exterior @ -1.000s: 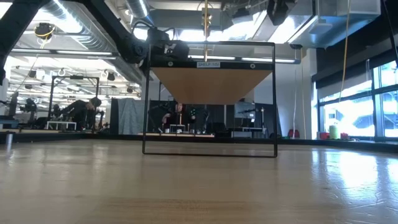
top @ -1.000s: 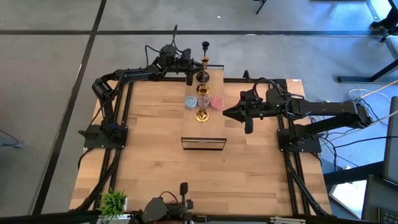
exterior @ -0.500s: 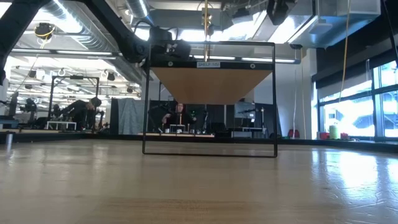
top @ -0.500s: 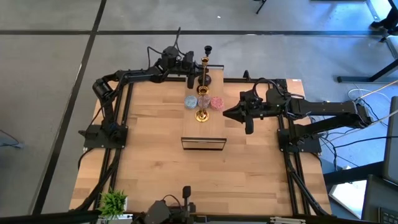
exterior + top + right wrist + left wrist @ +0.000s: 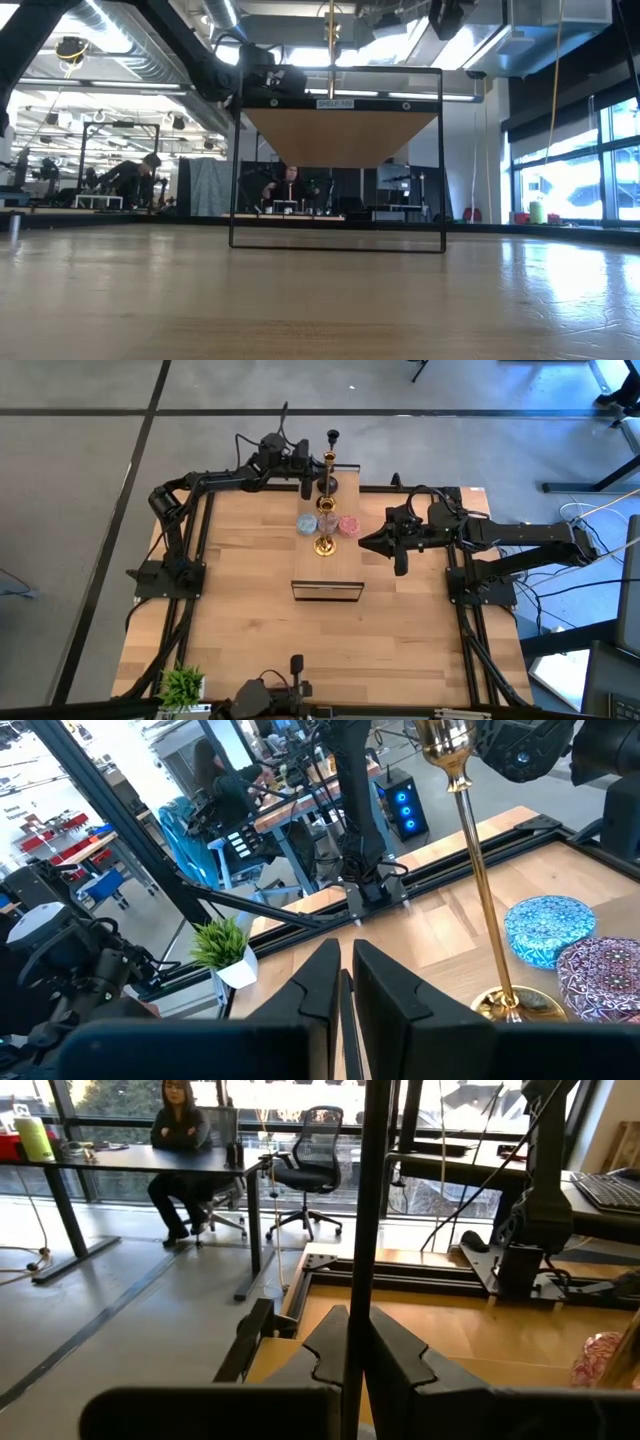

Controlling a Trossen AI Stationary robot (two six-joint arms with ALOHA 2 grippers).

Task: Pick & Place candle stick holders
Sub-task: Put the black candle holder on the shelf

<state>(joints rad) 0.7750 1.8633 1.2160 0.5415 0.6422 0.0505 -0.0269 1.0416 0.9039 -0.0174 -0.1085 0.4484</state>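
Little has shifted across the last second: the top of the long black candle stick holder (image 5: 331, 458) has wobbled slightly to one side and back, and the right arm has not stirred. The left gripper (image 5: 306, 484) sits at the far edge of the table (image 5: 250, 610), its fingers closed tight on the black stem (image 5: 365, 1230) — the left wrist view shows the thin rod running straight up between the two dark fingers. That holder's round base stands on the far end of the small raised shelf (image 5: 327, 589), a wooden top on a black wire frame (image 5: 338, 158). On the shelf stand a tall gold candle stick holder (image 5: 478, 870) with its round foot near the middle, a second gold one (image 5: 328, 506) behind it, and three sparkly cups: blue (image 5: 543, 928), pink (image 5: 349, 525) and purplish (image 5: 600, 978), all close together. The right gripper (image 5: 400, 567) waits just beside the shelf with its fingers pressed together on nothing. My worry is the crowding — the black holder is long and gripped low on a thin stem, so it can swing or twist in the fingers, and if it is let go leaning it could knock the gold stems over or slip off the shelf edge. A person sits at a desk well behind the table.
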